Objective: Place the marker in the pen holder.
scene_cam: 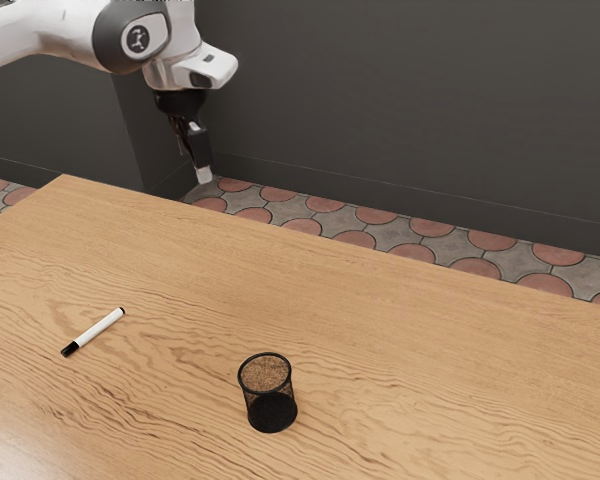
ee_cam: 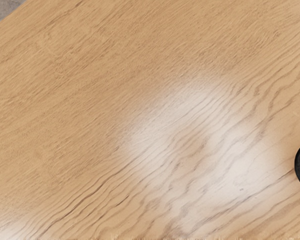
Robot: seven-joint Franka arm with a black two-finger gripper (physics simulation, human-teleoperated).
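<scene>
A black mesh pen holder [scene_cam: 268, 393] stands upright on a wooden table [scene_cam: 410, 360]. The marker [scene_cam: 100, 329], white with black ends, lies flat on the wood, well apart from the pen holder toward the exterior view's left and a little farther back. The gripper [scene_cam: 203, 176] is raised, beyond the pen holder and off to the exterior view's left, clear of both things. Whether it is released or clenched, I cannot tell.

The step in hand seems to be the first: reaching for the marker, which is not picked up. The next move likely calls for the gripper to swing over the marker, turn to pinch across its barrel, and lower to its middle. Lifting it, tipping it upright and bringing it over the pen holder's open top would follow.

The marker's long axis runs slantwise. Its longer black end, probably the cap, points away from the pen holder, toward the exterior view's lower left. The other end is the nearer one, but it aims past the pen holder's far side, not at it.
</scene>
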